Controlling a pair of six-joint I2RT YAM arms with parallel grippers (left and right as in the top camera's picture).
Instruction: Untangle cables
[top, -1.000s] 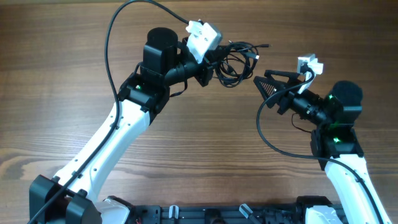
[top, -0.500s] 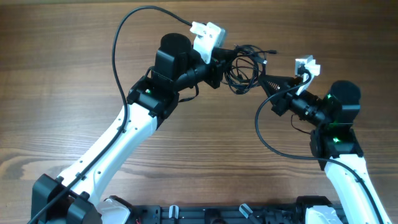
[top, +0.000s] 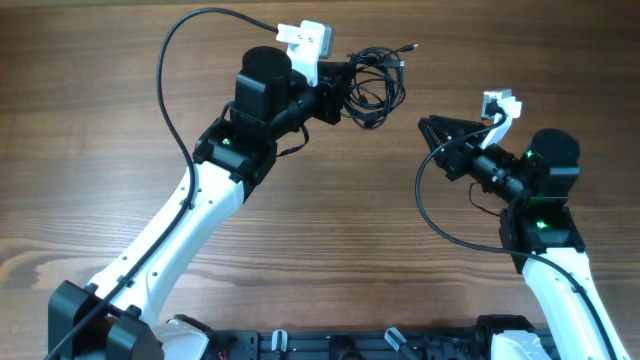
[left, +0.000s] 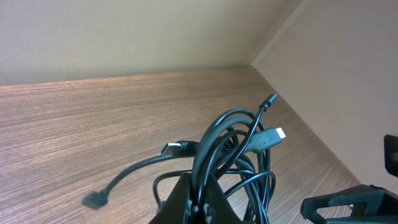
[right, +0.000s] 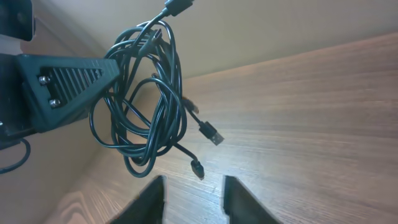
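Note:
The cables are a tangled black bundle hanging above the far middle of the table. My left gripper is shut on the bundle's loops. In the left wrist view the cables rise from between my closed fingertips, and one plug trails out to the left. My right gripper stands open to the right of the bundle, apart from it. In the right wrist view the cables dangle from the left gripper's finger. Plug ends hang just ahead of my right gripper, with nothing between its fingers.
The wooden table runs under both arms. A thick black arm cable arcs over the left arm, and another loops beside the right arm. A black rail runs along the near edge.
The left arm has pulled the bundle left and toward the far edge, away from the right gripper. The right gripper, at the bundle half a second ago, now stands open and empty.

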